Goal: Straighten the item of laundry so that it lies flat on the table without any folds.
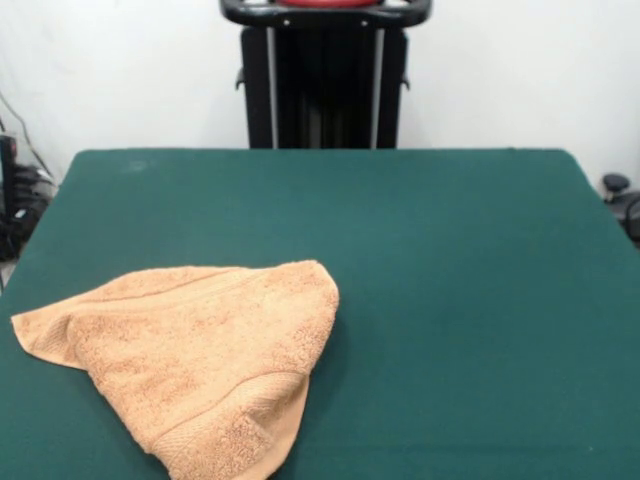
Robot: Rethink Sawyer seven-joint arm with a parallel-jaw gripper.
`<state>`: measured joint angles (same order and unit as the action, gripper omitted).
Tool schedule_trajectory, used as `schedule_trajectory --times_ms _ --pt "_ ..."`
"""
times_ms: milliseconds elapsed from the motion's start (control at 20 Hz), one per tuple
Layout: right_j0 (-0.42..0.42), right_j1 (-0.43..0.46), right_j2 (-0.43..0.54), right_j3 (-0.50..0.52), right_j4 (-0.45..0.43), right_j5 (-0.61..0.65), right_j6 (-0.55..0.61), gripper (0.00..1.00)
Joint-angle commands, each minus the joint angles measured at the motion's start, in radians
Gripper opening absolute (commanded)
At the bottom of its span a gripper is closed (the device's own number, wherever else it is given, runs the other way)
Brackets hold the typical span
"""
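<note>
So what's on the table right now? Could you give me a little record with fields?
item: orange-tan towel
towel state: folded over itself, roughly triangular, not flat
towel position: near left part of the picture, one end at the bottom edge
surface: green table
ribbed band: visible near the towel's lower end
robot: only the black pedestal shows behind the table
gripper: not in view

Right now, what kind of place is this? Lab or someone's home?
Most likely a robot lab or test cell. A table covered in plain dark green cloth holds only one folded orange-tan towel, a black robot pedestal stands at its edge, and loose cables lie beside a bare white wall.
</note>
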<state>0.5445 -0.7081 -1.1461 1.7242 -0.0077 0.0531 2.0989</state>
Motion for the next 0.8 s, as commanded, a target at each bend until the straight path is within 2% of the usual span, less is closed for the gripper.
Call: schedule_trajectory --times_ms 50,350,600,700,800 --pt "-0.012 0.113 0.211 0.129 -0.008 -0.070 0.167 1.00" --pt "0.006 0.149 0.215 0.139 0.033 -0.053 0.189 1.00" --pt "0.094 0.275 0.139 0.148 0.103 -0.073 0.248 1.00" --pt "0.088 0.242 0.147 0.148 0.092 -0.062 0.222 1.00" --pt "0.045 0.141 0.192 0.152 0.041 -0.057 0.162 1.00"
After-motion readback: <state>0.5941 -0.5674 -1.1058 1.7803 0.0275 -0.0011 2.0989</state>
